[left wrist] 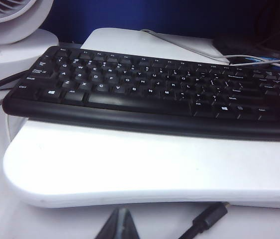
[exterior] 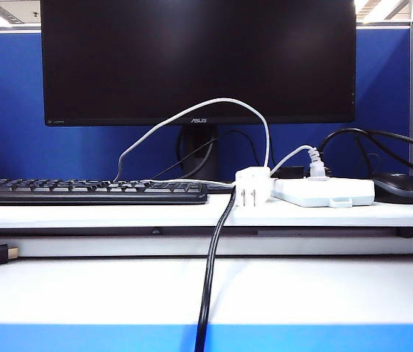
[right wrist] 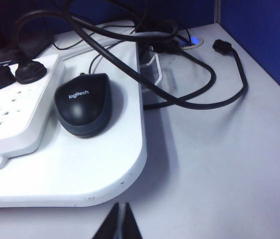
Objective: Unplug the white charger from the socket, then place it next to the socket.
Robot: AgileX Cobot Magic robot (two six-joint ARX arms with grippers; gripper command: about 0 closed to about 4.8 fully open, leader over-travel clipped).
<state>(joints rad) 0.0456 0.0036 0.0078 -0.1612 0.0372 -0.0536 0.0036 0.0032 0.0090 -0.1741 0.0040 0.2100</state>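
One white charger (exterior: 253,185) lay just left of the single socket (exterior: 323,192), prongs outward. The left gripper (left wrist: 120,224) and right gripper (right wrist: 118,224) each seemingly had jaws pressed together, empty, before the white shelf (right wrist: 80,174).

The white charger (exterior: 253,185) and white socket (exterior: 323,192) sat beside a black keyboard (exterior: 89,191), black mouse (right wrist: 84,103) and blue partition (exterior: 8,103).

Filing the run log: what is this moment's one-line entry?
white charger: unplugged, beside socket | left tool: shut, empty | right tool: shut, empty
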